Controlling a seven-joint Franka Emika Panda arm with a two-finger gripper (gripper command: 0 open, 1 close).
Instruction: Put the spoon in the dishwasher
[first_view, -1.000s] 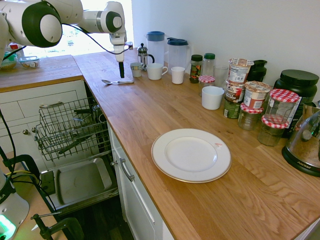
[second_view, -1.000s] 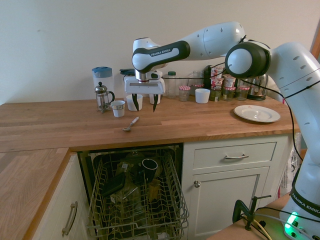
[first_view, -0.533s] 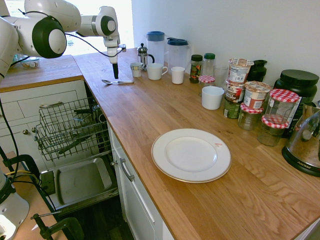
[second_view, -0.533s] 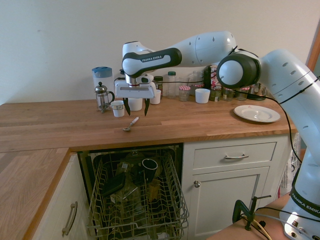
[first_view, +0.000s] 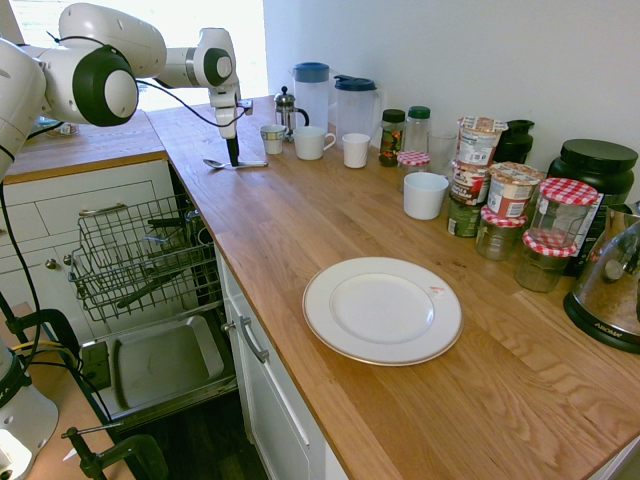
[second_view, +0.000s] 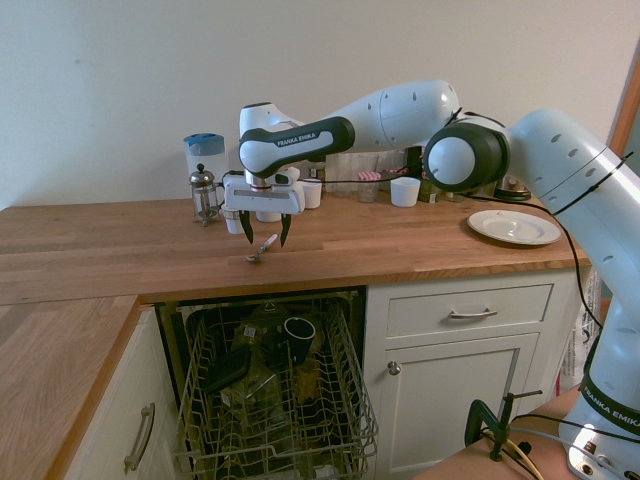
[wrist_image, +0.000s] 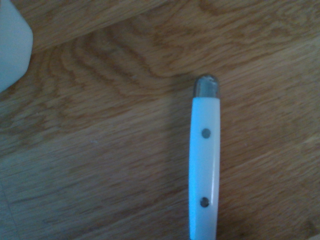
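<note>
Second exterior view: the white arm reaches over the wooden counter (second_view: 120, 250) from the picture's right, its wrist pointing straight down.
Pincer: the pincer (second_view: 265, 229) hangs with its two dark fingers spread wide apart and nothing between them; the tips stand just above the wood, one on either side of the spoon's handle end.
Spoon: the spoon (second_view: 262, 247) lies flat on the counter close to the front edge, directly above the open dishwasher, bowl toward the camera and handle pointing back toward the wall; the pincer has no hold on it.
First exterior view: the spoon (first_view: 232, 163) lies at the far end of the counter with the pincer (first_view: 232, 155) right over its middle, just in front of a small grey cup (first_view: 272, 138).
Wrist view: the handle shows close up, white with two dark rivets and a grey metal tip, lying on the wood grain; a pale blurred object fills one corner.
Dishwasher: the dishwasher (second_view: 268, 390) stands open below the counter, its wire rack (first_view: 140, 255) pulled out and holding some dark crockery.
Nearby: a French press (second_view: 205, 193) and a blue-lidded jug (second_view: 203, 155) stand behind the pincer near the wall; a white plate (first_view: 382, 310) sits well apart from the spoon.
</note>
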